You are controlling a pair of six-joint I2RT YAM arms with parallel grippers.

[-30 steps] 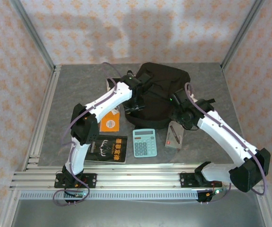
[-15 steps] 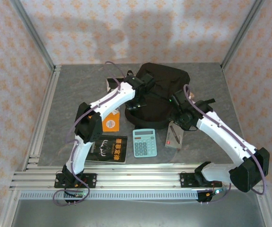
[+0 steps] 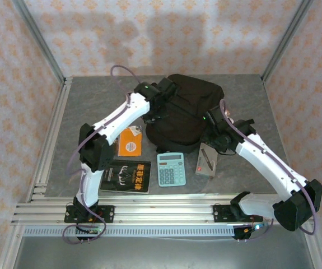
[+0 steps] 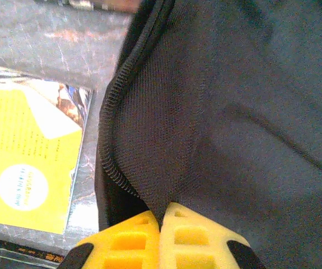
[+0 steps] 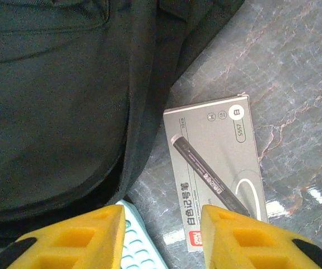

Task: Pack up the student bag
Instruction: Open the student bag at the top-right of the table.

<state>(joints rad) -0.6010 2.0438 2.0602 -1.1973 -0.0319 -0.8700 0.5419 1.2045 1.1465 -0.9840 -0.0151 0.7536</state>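
The grey table (image 3: 93,106) carries everything. The bag (image 3: 191,109), a soft black heap, lies at the table's far middle, and both arms reach in to it from the near edge. Near the front left lies a black book (image 3: 126,176) with orange lettering. An orange book (image 3: 130,142) lies beyond it, just beside the bag's left, zippered edge; the left wrist view shows it as yellow (image 4: 26,168). A pale blue calculator (image 3: 171,168) sits just in front of the bag. To its right a grey pen box (image 3: 206,161) lies tilted, its far end close against the bag's near right edge. In the right wrist view the box (image 5: 217,168) lies flat on the table with a pen pictured on its lid, and a corner of the calculator (image 5: 141,241) shows beside it. The left gripper (image 4: 159,216) is at the bag's left side (image 3: 156,115), its yellow fingers pressed together and pinching the black fabric beside the zipper teeth. The right gripper (image 5: 161,216) hangs over the bag's near edge (image 3: 214,137), fingers spread apart and holding nothing.
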